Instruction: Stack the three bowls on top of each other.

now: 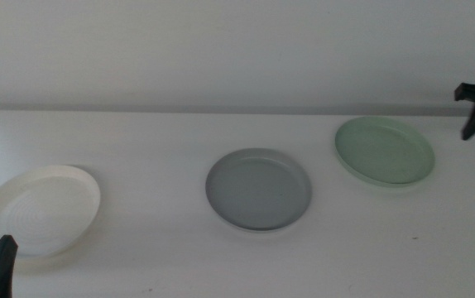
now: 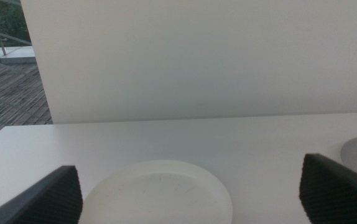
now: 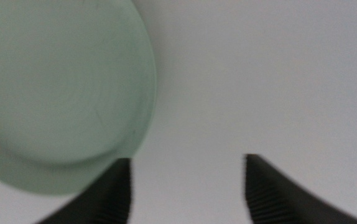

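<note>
Middle view: grey bowl (image 1: 258,189) central, cream ridged bowl (image 1: 40,208) to its left, mint bowl (image 1: 384,150) to its right; likely light, stiff, slick, so pinch rims; left gripper (image 2: 191,196) & right gripper (image 3: 188,190) spread, empty.

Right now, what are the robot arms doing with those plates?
Nothing is stacked yet. Three bowls sit apart on the white table: the cream bowl on the left, the grey bowl in the middle, the green bowl on the right. The left gripper is open and empty, close to the cream bowl. The right gripper is open too, beside the green bowl's edge and not touching it. Neither holds anything.
</note>
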